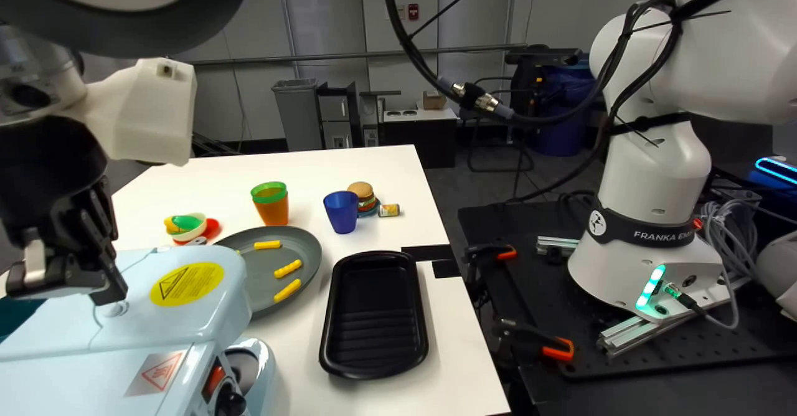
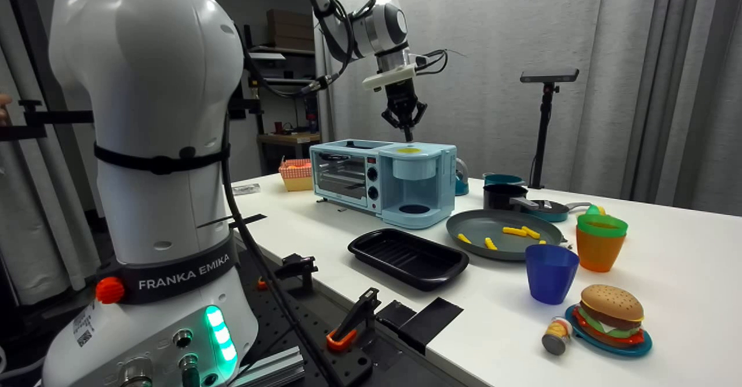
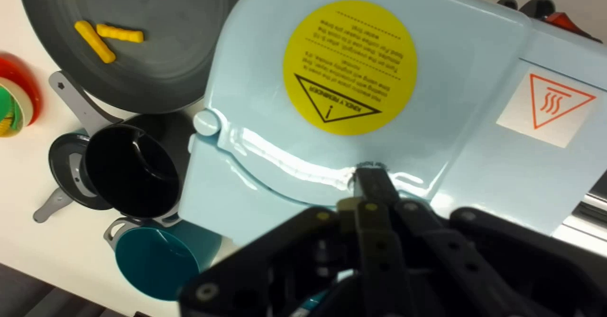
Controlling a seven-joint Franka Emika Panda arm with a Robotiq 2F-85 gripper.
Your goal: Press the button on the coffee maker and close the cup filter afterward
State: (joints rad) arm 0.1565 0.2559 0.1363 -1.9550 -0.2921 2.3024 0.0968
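The coffee maker (image 2: pixel 443 178) is a pale blue appliance on the white table; it also shows in an exterior view (image 1: pixel 75 372) and the wrist view (image 3: pixel 265 212). Its cup filter (image 2: pixel 413 168) is the rounded top piece with a yellow patch, also seen from above in the wrist view (image 3: pixel 441 84). It appears in line with the housing. A small round button (image 1: pixel 112 309) sits on the top behind the patch. My gripper (image 2: pixel 408 135) is shut and empty, pointing down right over the button; its fingertips (image 3: pixel 377 184) mostly hide it in the wrist view. Contact cannot be told.
A toaster oven section (image 2: pixel 342 172) adjoins the coffee maker. A black tray (image 2: pixel 406 259) and a grey pan (image 2: pixel 493 225) with yellow sticks stand beside it. A black pot (image 3: pixel 133 170) and a teal pot (image 3: pixel 156 260) stand close behind. Cups and a toy burger (image 2: pixel 611 311) lie farther off.
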